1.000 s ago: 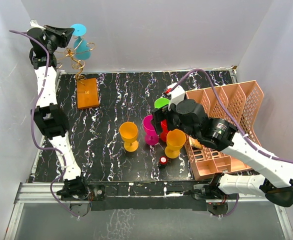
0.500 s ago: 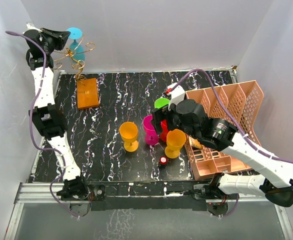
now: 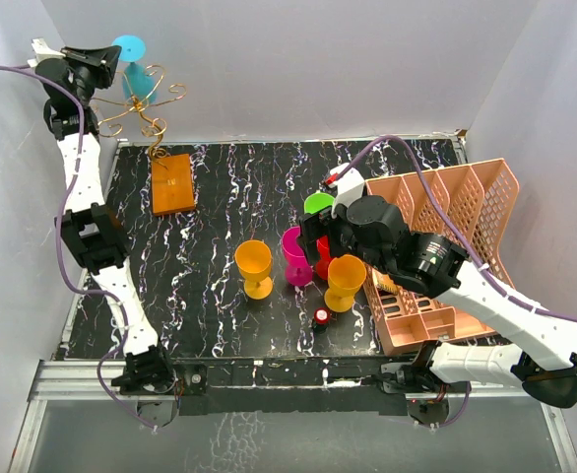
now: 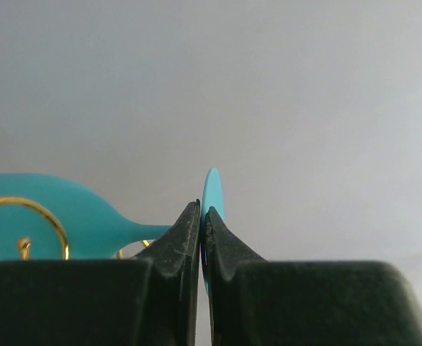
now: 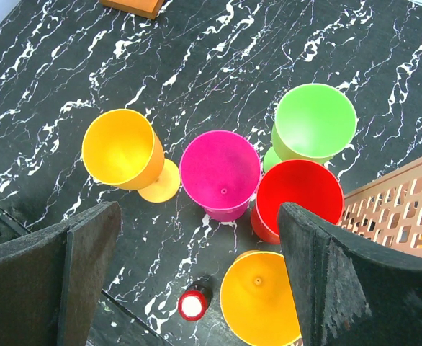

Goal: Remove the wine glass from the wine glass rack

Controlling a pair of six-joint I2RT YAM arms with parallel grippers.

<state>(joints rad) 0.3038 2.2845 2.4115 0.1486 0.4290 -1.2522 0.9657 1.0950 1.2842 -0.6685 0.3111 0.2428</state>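
The teal wine glass (image 3: pixel 139 84) hangs upside down among the upper gold curls of the wine glass rack (image 3: pixel 156 123); whether it is clear of the wire I cannot tell. The left gripper (image 4: pixel 202 216) pinches the glass's foot, jaws nearly closed. Well right of the rack, the right gripper (image 5: pixel 196 238) gapes wide and empty above a pink goblet (image 5: pixel 220 173).
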